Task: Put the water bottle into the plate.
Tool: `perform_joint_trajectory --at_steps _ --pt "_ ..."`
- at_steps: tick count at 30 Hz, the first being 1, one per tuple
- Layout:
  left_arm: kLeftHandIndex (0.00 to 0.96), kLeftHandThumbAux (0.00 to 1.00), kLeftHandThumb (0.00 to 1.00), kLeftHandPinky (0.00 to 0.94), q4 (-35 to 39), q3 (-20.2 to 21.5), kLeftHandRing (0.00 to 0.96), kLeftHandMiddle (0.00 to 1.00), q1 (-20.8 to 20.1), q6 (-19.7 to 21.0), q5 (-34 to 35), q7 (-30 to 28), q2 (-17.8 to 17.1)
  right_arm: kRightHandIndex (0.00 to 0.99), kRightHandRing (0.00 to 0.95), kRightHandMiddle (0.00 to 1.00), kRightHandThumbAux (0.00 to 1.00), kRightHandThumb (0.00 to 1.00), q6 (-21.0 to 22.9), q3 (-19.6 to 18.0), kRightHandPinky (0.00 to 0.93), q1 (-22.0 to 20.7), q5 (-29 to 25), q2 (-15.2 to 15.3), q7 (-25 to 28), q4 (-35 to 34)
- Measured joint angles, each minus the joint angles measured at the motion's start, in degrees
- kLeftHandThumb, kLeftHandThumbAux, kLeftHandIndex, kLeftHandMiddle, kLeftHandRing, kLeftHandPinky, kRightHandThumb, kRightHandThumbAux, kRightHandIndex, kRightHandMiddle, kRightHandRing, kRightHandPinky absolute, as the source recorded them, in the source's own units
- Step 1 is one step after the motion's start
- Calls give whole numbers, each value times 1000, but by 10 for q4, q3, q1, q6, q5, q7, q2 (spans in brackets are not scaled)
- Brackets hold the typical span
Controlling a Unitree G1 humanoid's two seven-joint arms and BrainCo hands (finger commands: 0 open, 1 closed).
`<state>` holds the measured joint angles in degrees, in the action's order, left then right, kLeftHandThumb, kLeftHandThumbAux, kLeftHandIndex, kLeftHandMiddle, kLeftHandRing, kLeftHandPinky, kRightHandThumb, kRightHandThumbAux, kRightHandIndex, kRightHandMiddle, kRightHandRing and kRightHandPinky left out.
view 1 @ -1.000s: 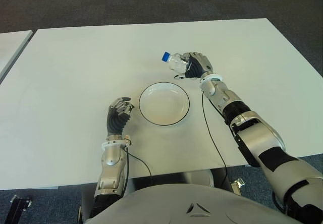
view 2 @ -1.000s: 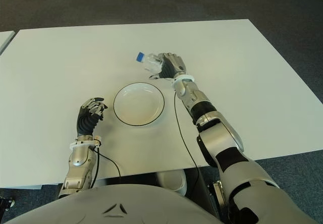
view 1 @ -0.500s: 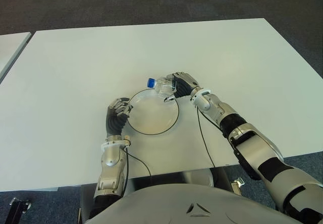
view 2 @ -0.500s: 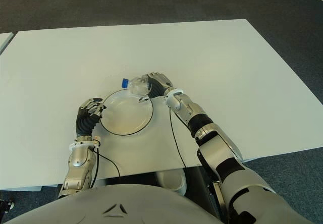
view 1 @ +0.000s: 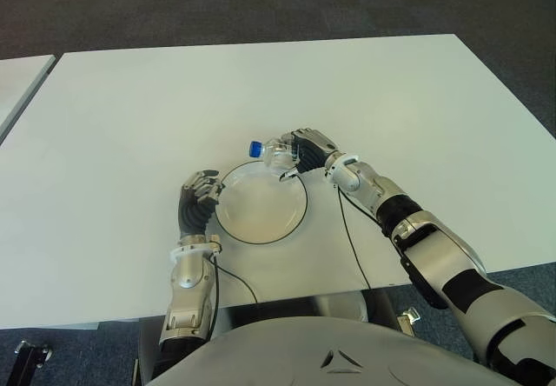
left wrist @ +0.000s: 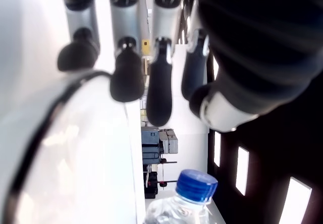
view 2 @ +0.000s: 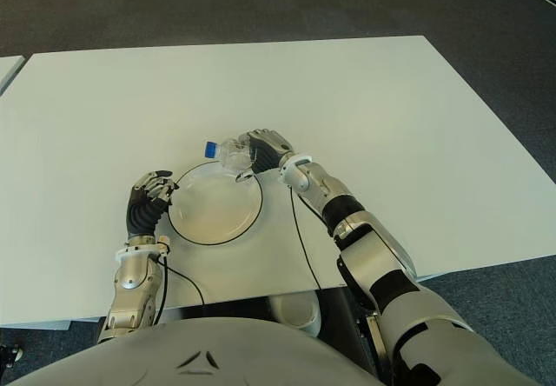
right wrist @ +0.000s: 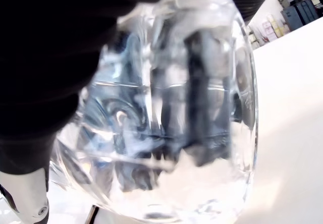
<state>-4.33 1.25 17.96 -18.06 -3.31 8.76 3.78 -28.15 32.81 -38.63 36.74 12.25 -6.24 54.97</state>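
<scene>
Holding bottle over plate's far rim, not yet releasing.

Fingers of right hand (view 1: pixel 306 149) wrapping clear water bottle (view 1: pixel 271 153), blue cap pointing toward robot's left, body tilted near flat. Having swung in from far right of plate (view 1: pixel 261 205) over the last second; now hovering at far rim, so only lowering and letting go remaining, probably. Left hand (view 1: pixel 196 203) sitting curled, holding nothing, just beside plate's left rim. Bare table (view 1: pixel 130 116) all round, edges well apart, plenty of room.
</scene>
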Motion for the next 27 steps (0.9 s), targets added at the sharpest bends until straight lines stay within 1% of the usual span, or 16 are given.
perform_joint_trajectory --at_steps 9,12,22,27 --pt "398 678 834 758 2 1 762 568 4 -6 1 0 0 439 846 871 726 703 23 24 841 -9 3 5 51 -18" --pt "397 679 834 739 6 1 756 565 4 -7 1 0 0 439 840 863 727 702 28 33 835 -12 4 10 63 -26" --pt "395 679 833 749 12 0 753 564 4 -16 1 0 0 439 833 856 726 702 32 61 836 -19 26 23 69 -45" --pt "397 679 834 749 13 0 755 566 2 -17 6 0 0 439 836 860 725 702 34 68 842 -19 33 26 68 -50"
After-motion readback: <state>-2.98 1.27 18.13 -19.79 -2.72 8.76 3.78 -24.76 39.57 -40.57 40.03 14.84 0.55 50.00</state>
